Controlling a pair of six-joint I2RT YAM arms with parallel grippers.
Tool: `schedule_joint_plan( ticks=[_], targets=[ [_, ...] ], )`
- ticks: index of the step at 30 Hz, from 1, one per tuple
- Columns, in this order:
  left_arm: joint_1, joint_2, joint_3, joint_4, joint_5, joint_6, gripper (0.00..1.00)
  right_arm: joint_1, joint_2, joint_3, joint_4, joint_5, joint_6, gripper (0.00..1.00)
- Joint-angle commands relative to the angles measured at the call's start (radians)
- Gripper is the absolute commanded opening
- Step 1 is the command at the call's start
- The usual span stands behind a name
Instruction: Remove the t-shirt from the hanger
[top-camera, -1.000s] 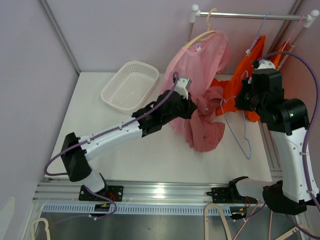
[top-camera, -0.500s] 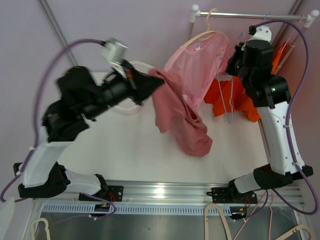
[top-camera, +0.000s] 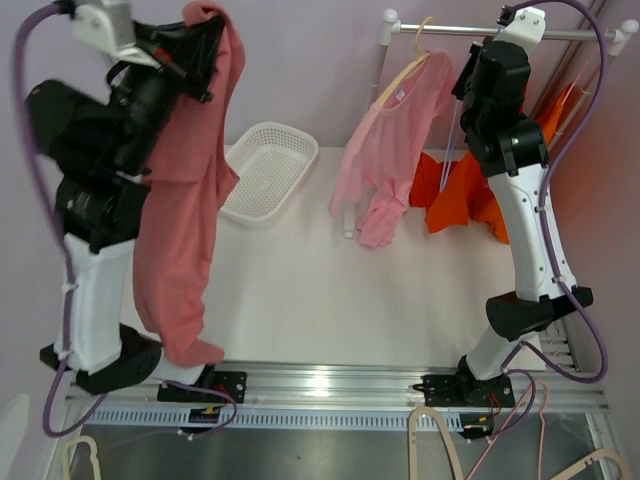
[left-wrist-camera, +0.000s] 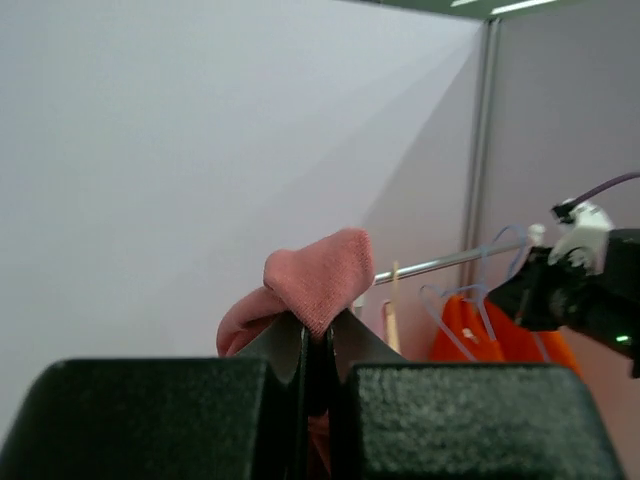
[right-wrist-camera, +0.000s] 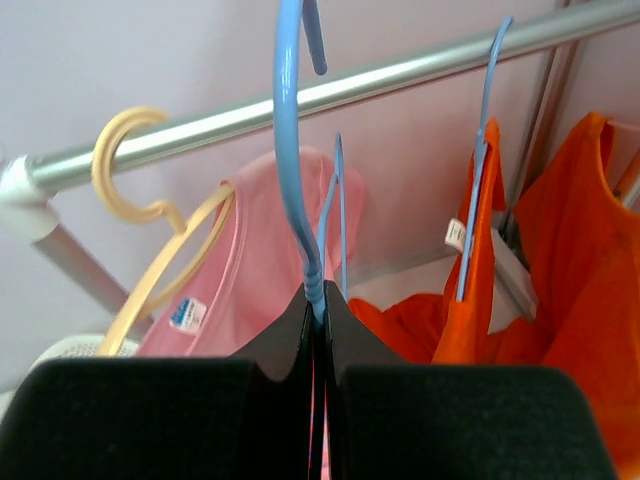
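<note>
Since a second ago, the left fingers (left-wrist-camera: 318, 342) have swung from the middle of the tabletop (top-camera: 330, 290) up to about 11 o'clock in the overhead view. They are clenched on a fold of the dusty-rose t-shirt (top-camera: 185, 220). From that pinch the cloth bulges just above the fingertips. The rest hangs straight down in one long drape in front of the left arm, its hem near the arm's base. Whether the hem touches anything cannot be told.

The right fingers (right-wrist-camera: 322, 310) have risen to about 1 o'clock. They are closed on the neck of a bare blue hanger (right-wrist-camera: 290, 150), with no cloth on it. Its hook stands just in front of the rail (right-wrist-camera: 400, 85); whether it is hooked on is unclear.

Inward from there, a pale pink shirt (top-camera: 385, 160) hangs on a yellow hanger (right-wrist-camera: 130, 170). An orange garment (top-camera: 465, 190) hangs to the right, and a white basket (top-camera: 265, 170) sits at 11 o'clock.

With shirt and hanger in separate grips and well apart, the removal looks done. Setting each down likely remains.
</note>
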Motion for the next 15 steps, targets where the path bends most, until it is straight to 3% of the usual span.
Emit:
schedule_joint_plan(
  ticks=[1, 7, 13, 15],
  targets=[
    [0.077, 0.125, 0.036, 0.132, 0.075, 0.041, 0.01, -0.034, 0.056, 0.055, 0.104, 0.006, -0.015, 0.00],
    [0.252, 0.347, 0.211, 0.194, 0.161, -0.120, 0.01, -0.106, 0.160, 0.132, 0.143, -0.119, 0.034, 0.00],
    [0.424, 0.492, 0.176, 0.371, 0.182, -0.198, 0.01, -0.133, 0.307, 0.239, 0.189, -0.166, 0.019, 0.00],
    [0.463, 0.547, 0.238, 0.414, 0.207, -0.254, 0.01, -0.139, 0.336, 0.241, 0.225, -0.180, 0.005, 0.00]
  ],
)
